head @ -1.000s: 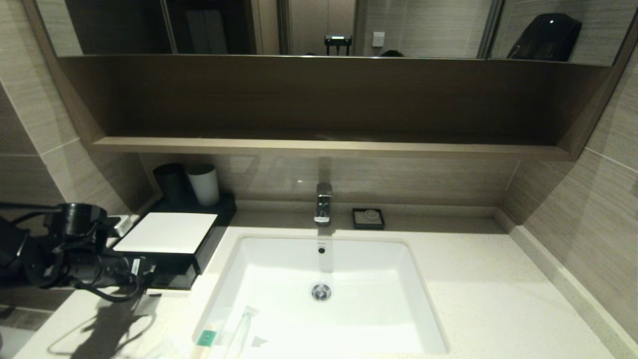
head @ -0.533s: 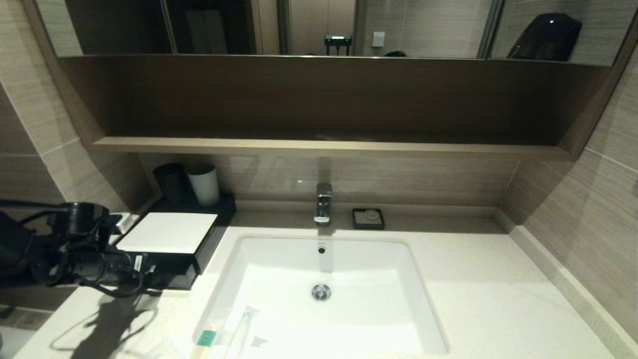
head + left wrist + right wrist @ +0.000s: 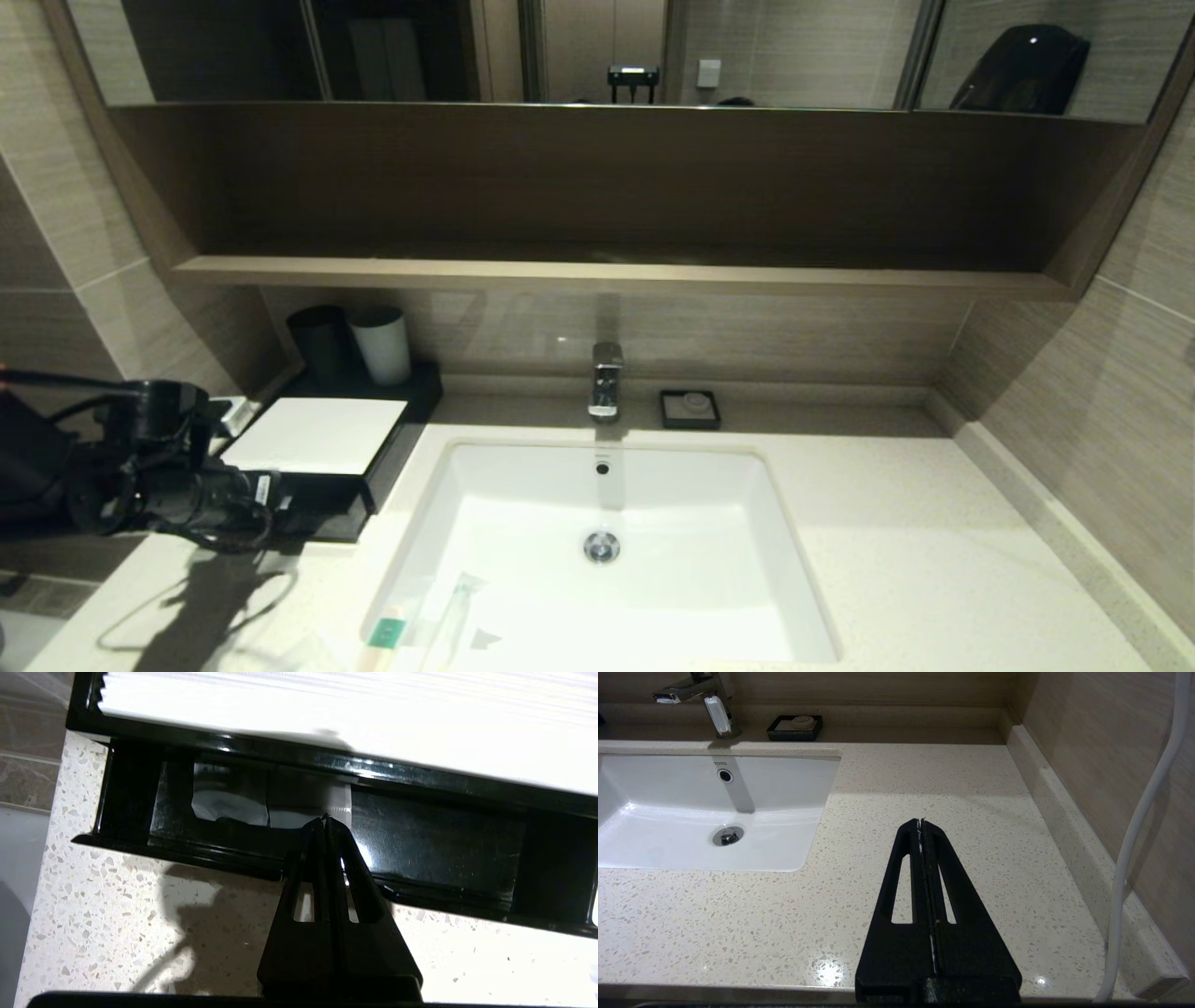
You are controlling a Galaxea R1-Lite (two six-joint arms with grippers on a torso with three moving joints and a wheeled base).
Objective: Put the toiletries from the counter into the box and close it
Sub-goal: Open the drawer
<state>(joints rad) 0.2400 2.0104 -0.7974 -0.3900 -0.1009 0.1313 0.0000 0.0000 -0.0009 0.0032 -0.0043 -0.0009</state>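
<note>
At the left end of the counter (image 3: 915, 560), the left gripper (image 3: 325, 820) is hovering with its fingers pressed together on nothing, its tips sitting just over the front edge of the drawer (image 3: 420, 858) pulled out of the black box (image 3: 322, 439). Clear plastic wrapping (image 3: 229, 805) is lying inside that drawer (its contents cannot be made out). Two wrapped toiletries, a teal-labelled packet (image 3: 385, 635) and a long toothbrush packet (image 3: 453, 611), are lying at the sink basin's (image 3: 653, 579) near-left corner. Over the bare counter right of the basin, the right gripper (image 3: 922, 822) is idling, fingers pressed together on nothing.
</note>
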